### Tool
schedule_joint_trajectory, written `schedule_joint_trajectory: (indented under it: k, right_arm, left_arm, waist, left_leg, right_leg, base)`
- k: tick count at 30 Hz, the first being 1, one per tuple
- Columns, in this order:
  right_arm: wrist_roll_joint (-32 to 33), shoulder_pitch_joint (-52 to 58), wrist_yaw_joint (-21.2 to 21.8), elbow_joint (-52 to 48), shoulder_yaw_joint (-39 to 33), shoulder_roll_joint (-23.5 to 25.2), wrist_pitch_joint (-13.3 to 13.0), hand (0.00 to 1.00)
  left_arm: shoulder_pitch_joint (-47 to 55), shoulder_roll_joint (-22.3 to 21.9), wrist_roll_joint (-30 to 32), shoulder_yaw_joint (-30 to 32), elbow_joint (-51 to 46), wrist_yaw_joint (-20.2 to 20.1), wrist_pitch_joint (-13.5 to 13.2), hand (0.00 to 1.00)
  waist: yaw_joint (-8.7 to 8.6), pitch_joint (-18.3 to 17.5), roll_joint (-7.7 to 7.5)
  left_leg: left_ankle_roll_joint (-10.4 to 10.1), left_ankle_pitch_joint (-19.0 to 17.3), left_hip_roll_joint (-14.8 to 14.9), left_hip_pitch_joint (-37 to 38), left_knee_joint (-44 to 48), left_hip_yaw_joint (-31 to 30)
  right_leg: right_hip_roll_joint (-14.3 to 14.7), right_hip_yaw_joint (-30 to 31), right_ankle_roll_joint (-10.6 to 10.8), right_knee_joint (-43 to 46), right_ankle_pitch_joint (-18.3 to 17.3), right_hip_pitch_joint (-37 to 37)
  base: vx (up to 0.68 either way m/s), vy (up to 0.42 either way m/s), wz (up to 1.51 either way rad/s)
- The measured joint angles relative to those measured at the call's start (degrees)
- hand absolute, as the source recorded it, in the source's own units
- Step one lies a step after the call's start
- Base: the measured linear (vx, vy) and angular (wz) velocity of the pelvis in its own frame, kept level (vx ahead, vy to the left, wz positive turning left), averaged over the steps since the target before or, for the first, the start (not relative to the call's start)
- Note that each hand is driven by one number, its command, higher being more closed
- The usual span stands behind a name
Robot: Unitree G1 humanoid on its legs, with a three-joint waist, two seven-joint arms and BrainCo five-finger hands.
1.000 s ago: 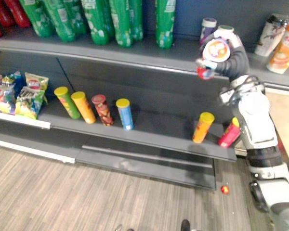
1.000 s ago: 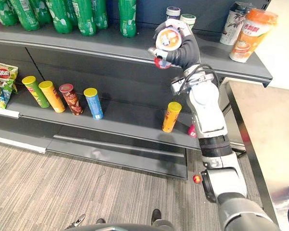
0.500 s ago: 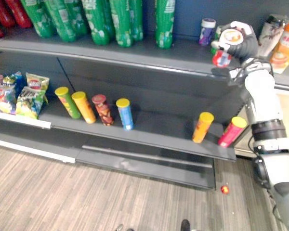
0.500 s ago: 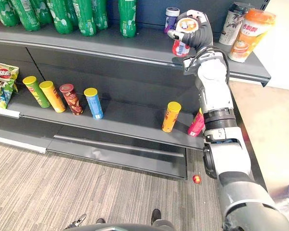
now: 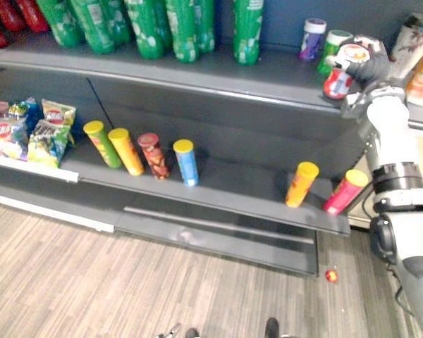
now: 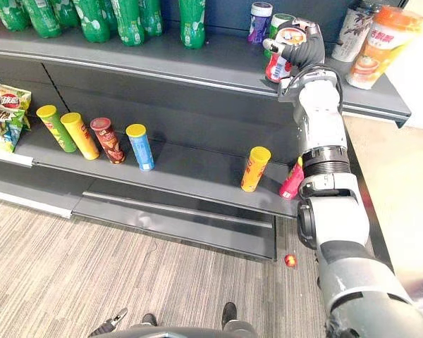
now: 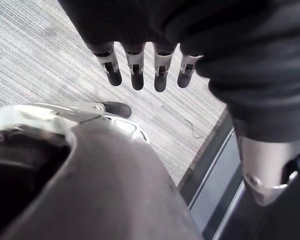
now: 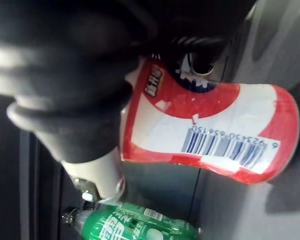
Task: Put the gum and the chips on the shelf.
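1. The grey shelf unit had an upper shelf and a lower shelf, and it stood on a striped wood-look floor
2. A row of green bottles stood at the back of the upper shelf, on its left part
3. Four chip tubes stood tilted in a row on the lower shelf: a green tube, an orange tube, a dark red tube and a blue tube
4. Well apart from them, near the right end of the same shelf, a yellow-lidded tube and a pink tube leaned just beside each other
5. Some chip bags lay at the left end of the lower shelf
6. An orange cup stood at the right end of the upper shelf
7. The right hand was over the upper shelf, with its fingers closed around the gum jar
8. The left hand hung over the floor with straight fingers and nothing in it
9. The gum jar was red and white, upright, near the front edge of the upper shelf; I cannot tell if its base touched the shelf
10. A purple jar and a green jar stood just behind it
11. A small red ball lay on the floor
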Motion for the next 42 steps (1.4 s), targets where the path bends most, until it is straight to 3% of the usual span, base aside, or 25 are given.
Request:
schedule_joint_trajectory:
  k: [20,21,42]
  right_arm:
    - [-0.2,-1.6,0.6,1.3,-0.2,0.1,-0.4,1.0]
    - [-0.2,-1.6,0.6,1.3,-0.2,0.1,-0.4,0.0]
    - [-2.2,1.2,-0.2,1.2,-0.4,2.2,-0.1,0.0]
  left_arm:
    - [-0.3,0.2,0.0,0.1,0.0,0.2,-0.1,0.0]
    - [-0.3,0.3,0.0,0.1,0.0,0.2,-0.1,0.0]
    - [-0.6,0.6,0.0,0.3,0.0,0.3,0.0,0.0]
  waist:
    - [0.08,1.3,-0.66]
    - [0.07,1.3,-0.7]
    - [0.08,2.3,-1.43]
  left_leg:
    - [0.0,0.0,0.1,0.1,0.0,-0.1]
    - [0.0,0.0,0.1,0.1,0.0,-0.1]
    - [-0.1,0.0,0.3,0.9,0.0,-0.3]
  right_leg:
    - [0.1,-0.1,0.0,-0.1,0.0,0.2]
    - [0.1,-0.1,0.0,-0.1,0.0,0.2]
    - [0.2,-0.2,0.0,0.0,0.0,1.1]
  base:
    - [0.0,0.0,0.0]
    - [0.0,0.0,0.0]
    - [0.0,0.0,0.0]
